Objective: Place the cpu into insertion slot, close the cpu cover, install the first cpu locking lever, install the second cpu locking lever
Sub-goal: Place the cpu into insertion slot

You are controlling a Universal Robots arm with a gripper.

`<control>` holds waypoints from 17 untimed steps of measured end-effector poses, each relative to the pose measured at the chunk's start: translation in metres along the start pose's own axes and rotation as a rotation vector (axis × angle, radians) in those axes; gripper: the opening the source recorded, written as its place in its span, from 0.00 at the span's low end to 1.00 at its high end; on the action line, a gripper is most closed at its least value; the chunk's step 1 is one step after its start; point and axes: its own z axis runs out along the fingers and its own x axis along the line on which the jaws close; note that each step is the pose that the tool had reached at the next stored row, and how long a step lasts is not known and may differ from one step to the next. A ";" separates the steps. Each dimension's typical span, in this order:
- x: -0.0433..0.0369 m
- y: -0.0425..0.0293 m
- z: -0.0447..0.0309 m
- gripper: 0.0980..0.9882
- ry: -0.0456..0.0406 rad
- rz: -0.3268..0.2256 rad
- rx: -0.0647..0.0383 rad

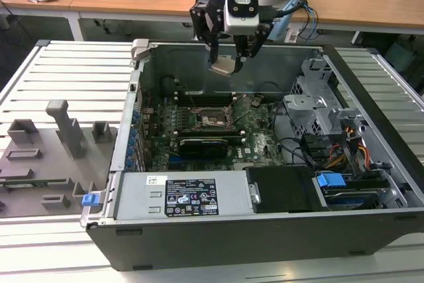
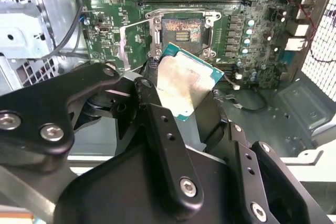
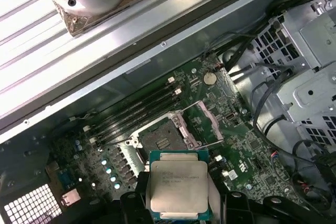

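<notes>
The jaws hang over the open computer case [image 1: 199,233], clamped on the cpu [image 1: 224,65] by 2 of its edges, so it sits tilted between them. Below the jaws, well apart from the chip, lies the bare socket [image 3: 160,137] — the cpu cover [image 3: 203,109] beside it is swung open.

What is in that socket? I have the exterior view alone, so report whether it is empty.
Observer: Empty. In the first wrist view the socket shows bare contacts, and the cpu sits in the gripper, not yet on the board.
Operator: Now report the cover.
Observer: Open. In the first wrist view the cpu cover is swung off to one side of the socket, with the green board showing through its window.
</notes>
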 end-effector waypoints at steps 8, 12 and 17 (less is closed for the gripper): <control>0.0000 0.0000 0.0003 0.48 -0.0112 0.125 -0.002; 0.0000 0.0000 0.0005 0.48 -0.0154 0.172 -0.003; 0.0000 0.0000 0.0007 0.48 -0.0202 0.225 -0.004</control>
